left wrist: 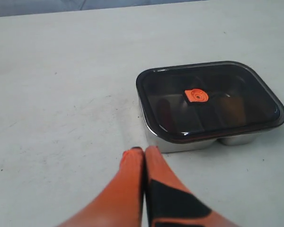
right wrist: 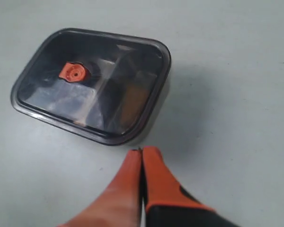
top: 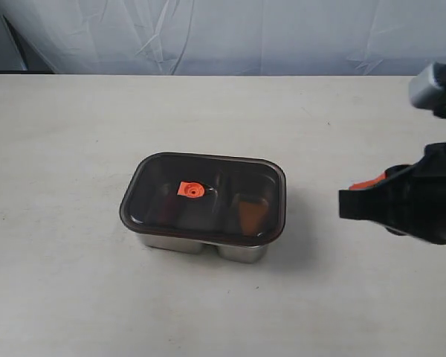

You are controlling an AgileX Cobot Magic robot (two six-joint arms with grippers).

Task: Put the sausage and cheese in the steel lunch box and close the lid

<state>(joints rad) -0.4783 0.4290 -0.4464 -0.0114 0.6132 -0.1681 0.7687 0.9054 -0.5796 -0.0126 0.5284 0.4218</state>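
The steel lunch box [top: 241,253] sits mid-table with the dark translucent lid [top: 208,172] lying flat on it, orange valve tab [top: 191,190] up. Through the lid a dim reddish shape, the sausage [top: 171,213], shows in one compartment. An orange-brown block, the cheese [top: 249,213], shows in the other. My right gripper [top: 343,204] hovers to the right of the box, shut and empty. In the right wrist view its tips [right wrist: 142,151] sit just off the lid [right wrist: 92,85]. My left gripper [left wrist: 143,151] is shut and empty, well above the table; it is out of the exterior view.
The pale tabletop [top: 67,149] spreads around the box on all sides. A grey-blue cloth backdrop [top: 223,33] hangs behind the table's far edge. Part of the right arm [top: 435,85] shows at the upper right.
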